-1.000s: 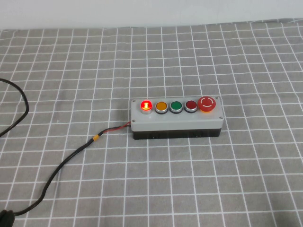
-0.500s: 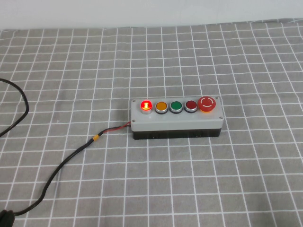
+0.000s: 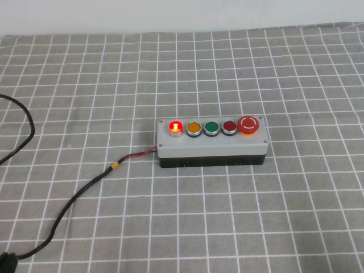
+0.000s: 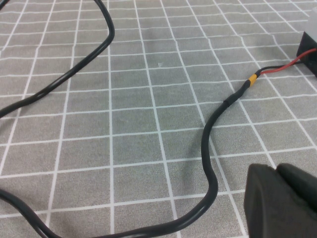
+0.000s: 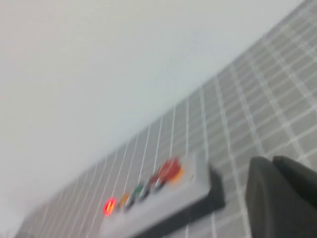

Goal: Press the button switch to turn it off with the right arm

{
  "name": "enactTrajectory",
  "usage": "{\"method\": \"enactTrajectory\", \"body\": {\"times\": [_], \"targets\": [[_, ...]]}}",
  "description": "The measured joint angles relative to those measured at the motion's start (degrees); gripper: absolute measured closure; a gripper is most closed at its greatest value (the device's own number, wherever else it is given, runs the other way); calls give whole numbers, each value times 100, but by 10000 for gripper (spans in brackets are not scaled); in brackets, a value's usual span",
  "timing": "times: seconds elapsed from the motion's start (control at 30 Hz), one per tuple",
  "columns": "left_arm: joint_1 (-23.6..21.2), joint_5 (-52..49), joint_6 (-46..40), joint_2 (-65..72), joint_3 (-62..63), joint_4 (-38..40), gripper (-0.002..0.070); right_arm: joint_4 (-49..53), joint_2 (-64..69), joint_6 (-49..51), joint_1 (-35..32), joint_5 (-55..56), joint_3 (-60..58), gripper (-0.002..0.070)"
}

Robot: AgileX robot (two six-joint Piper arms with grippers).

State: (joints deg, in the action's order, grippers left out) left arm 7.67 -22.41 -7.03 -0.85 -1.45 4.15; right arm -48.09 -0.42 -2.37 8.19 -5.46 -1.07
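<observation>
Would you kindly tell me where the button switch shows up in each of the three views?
High view: the button switch sits at the middle of the cloth, red lamp lit.
Left wrist view: only its black corner, where the cable arrives.
Right wrist view: low in the picture, blurred.
Shared landmark: the lit lamp, the cable.
Neither gripper touches it.

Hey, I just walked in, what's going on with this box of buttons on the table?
Nothing is touching the button switch yet. It sits on the grid-patterned cloth with its red lamp lit, so it is on, and its black cable trails off toward the robot's left. Only the left gripper's tip shows in the high view. The right gripper appears only at the edge of its own wrist view, apart from the box, which that camera sees. The left gripper sits low beside the cable.
</observation>
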Motion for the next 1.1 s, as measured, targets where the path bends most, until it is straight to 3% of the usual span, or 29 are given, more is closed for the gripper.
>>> {"method": "enactTrajectory", "body": {"times": [0.17, 0.43, 0.67, 1.1], "targets": [[0, 0, 0, 0, 0, 0, 678, 381, 889, -61, 0, -1092, 866, 694], [0, 0, 0, 0, 0, 0, 678, 1831, 3728, -80, 0, -3689, 3234, 694], [0, 0, 0, 0, 0, 0, 678, 2431, 5788, -498, 25, -4558, 4952, 694], [0, 0, 0, 0, 0, 0, 678, 3327, 9017, -430, 2009, -4815, 7999, 694]]}}
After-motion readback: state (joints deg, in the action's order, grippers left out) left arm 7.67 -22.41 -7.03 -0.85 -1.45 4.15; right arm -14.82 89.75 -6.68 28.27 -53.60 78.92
